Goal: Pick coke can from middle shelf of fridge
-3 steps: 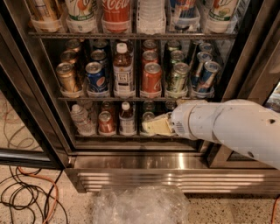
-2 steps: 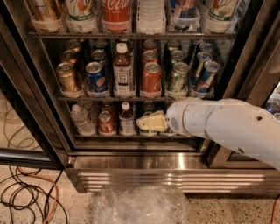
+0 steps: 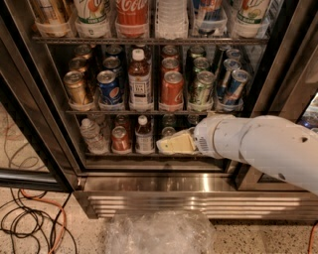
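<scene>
The coke can is red with a silver top and stands at the front of its lane on the middle shelf of the fridge, with more red cans behind it. A blue Pepsi can, a white-capped tea bottle and a green can flank it. My gripper, cream-coloured on a white arm from the right, hovers in front of the lower shelf, below and apart from the coke can.
The top rack holds big bottles, one a red-labelled Coca-Cola bottle. The lower shelf holds a water bottle, a red can and a small bottle. The ribbed steel base, crumpled clear plastic and floor cables lie below.
My gripper has crept slightly to the left in front of the lower shelf. The cans and bottles have not moved.
</scene>
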Available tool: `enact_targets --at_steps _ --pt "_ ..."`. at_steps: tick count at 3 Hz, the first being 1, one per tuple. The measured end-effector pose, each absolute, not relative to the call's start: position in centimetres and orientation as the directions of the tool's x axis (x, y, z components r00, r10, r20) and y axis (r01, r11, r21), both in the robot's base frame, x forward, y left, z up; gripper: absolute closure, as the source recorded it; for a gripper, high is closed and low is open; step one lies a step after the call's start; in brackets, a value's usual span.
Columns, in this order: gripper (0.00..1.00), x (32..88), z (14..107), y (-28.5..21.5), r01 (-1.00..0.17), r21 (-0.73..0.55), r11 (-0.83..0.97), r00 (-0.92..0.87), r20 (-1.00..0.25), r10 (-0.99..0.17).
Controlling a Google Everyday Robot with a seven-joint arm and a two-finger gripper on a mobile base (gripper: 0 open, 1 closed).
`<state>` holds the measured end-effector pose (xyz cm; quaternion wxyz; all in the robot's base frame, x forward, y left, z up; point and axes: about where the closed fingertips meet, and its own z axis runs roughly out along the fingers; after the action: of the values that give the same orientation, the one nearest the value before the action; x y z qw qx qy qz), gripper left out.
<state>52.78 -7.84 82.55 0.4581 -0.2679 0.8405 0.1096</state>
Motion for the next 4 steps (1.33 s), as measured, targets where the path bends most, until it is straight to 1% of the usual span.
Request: enact_targets --at_steps 2,3,4 --pt "0.06 55.4 82.0 -5.4 -0.554 -0.041 0.831 -0.407 -0.858 -0.313" --pt "0.00 57.0 82.4 -3.2 -0.569 -0.033 0.822 -0.375 -0.879 -0.295" --pt "0.01 58.8 83.3 -1.8 -0.576 -0.053 0.816 -0.329 -0.898 -0.290"
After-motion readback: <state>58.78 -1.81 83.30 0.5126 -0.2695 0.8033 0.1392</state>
